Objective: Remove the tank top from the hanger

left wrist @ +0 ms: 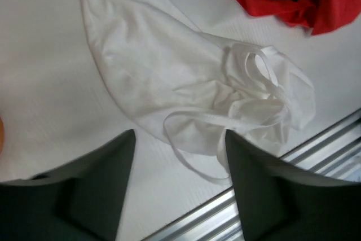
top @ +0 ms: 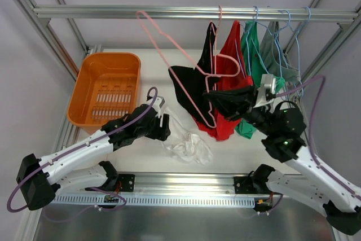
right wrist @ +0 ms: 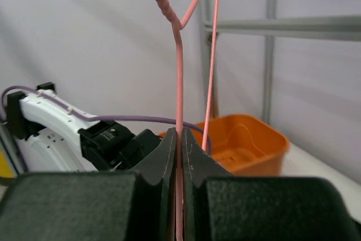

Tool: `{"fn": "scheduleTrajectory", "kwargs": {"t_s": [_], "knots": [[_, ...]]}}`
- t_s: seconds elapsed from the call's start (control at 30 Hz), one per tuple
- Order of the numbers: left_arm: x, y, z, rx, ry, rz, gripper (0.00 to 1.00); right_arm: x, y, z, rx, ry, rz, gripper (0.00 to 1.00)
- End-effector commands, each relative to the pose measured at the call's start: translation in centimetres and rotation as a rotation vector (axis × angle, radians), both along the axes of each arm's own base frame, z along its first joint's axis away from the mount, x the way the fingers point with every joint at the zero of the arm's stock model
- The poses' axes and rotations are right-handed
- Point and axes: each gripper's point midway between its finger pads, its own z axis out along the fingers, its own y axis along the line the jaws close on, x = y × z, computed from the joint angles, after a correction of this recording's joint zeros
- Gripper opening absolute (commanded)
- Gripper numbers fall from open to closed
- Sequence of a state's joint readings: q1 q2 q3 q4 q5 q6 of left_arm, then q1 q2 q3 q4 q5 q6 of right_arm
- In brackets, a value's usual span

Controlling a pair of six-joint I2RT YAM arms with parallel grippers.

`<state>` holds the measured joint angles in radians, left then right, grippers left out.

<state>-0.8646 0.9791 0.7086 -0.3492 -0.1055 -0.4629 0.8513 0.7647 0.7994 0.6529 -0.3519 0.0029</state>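
Note:
The white tank top (top: 186, 142) lies crumpled on the table, off the hanger; the left wrist view shows it (left wrist: 169, 83) spread below the camera, one strap looping between the fingers. My left gripper (top: 165, 126) (left wrist: 179, 135) hovers just over its near edge, open and gripping nothing. The pink wire hanger (top: 169, 66) is bare and tilted, off the top rail. My right gripper (top: 210, 97) (right wrist: 179, 135) is shut on the hanger's thin wire (right wrist: 179, 83), which runs straight up between the closed fingers.
An orange basket (top: 107, 88) stands at the back left. Black (top: 189, 86), red (top: 228, 77), green (top: 251, 55) and grey (top: 282, 63) tops hang from the rail (top: 169, 12) on the right. A metal rail (left wrist: 254, 196) edges the table's near side.

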Motion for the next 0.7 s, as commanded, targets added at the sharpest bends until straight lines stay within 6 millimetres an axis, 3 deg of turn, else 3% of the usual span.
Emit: {"fn": "scheduleTrajectory", "kwargs": {"t_s": [0.0,0.03,0.07,0.13,0.2,0.23,0.27,0.33,0.37,0.43,0.53,0.67], "knots": [[1.8,0.9,2.0,0.033,-0.059,0.101,0.74,3.1,-3.9,-2.5,-0.205,0.259,-0.28,0.0],[2.0,1.0,3.0,0.042,-0.08,0.095,0.91,3.5,-4.8,-5.0,-0.301,0.327,-0.333,0.0],[2.1,1.0,3.8,0.047,-0.094,0.081,0.98,3.4,-5.3,-5.8,-0.332,0.355,-0.349,0.0],[2.6,1.1,6.2,0.048,-0.137,0.077,0.99,3.8,-7.1,-7.3,-0.4,0.468,-0.433,0.0],[2.8,3.0,7.2,0.11,-0.147,0.139,0.99,3.9,-7.8,-8.2,-0.451,0.531,-0.468,0.0],[3.0,3.2,9.3,0.089,-0.164,0.173,0.99,3.7,-7.9,-8.9,-0.488,0.586,-0.47,0.0],[2.6,5.1,9.5,0.15,-0.15,0.22,0.99,3.6,-7.7,-9.1,-0.502,0.606,-0.459,0.0],[2.5,6.3,11.8,0.147,-0.166,0.272,0.99,3.4,-7.2,-9.2,-0.525,0.636,-0.438,0.0],[1.9,7.3,11.9,0.183,-0.153,0.277,0.99,3.8,-6.6,-9.7,-0.554,0.652,-0.436,0.0],[1.5,8.7,13.6,0.184,-0.191,0.301,0.99,4.7,-6.8,-9.2,-0.556,0.665,-0.481,0.0],[0.8,10.8,14.5,0.197,-0.248,0.309,0.99,6.9,-6.4,-8.9,-0.567,0.662,-0.565,0.0],[0.0,11.9,13.1,0.215,-0.255,0.296,0.99,9.7,-5.8,-5.7,-0.533,0.577,-0.654,0.0]]}}
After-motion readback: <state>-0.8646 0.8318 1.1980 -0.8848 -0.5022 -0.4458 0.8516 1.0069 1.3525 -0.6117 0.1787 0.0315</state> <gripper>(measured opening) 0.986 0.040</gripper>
